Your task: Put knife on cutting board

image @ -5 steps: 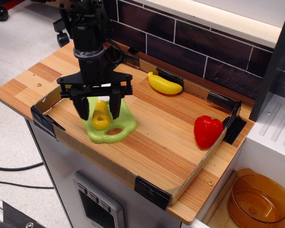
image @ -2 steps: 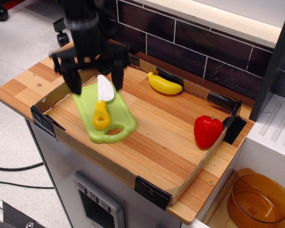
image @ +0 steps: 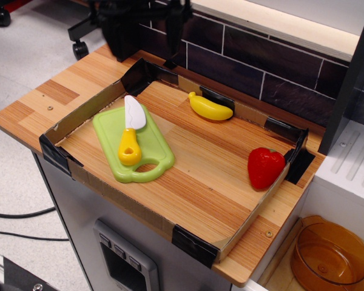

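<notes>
The knife, with a white blade and a yellow handle, lies flat on the light-green cutting board at the left of the tray, blade pointing to the back. The board's handle hole faces the front edge. My black gripper is high above the back left corner of the tray, partly cut off by the top of the view. Its fingers are spread apart and hold nothing. It is well clear of the knife and the board.
A yellow toy banana lies near the back wall. A red toy strawberry sits at the right. A low cardboard rim with black taped corners surrounds the wooden surface. An orange bowl stands lower right.
The gripper has risen from around the knife and moved back and up out of the tray, open. The knife stays lying on the board.
</notes>
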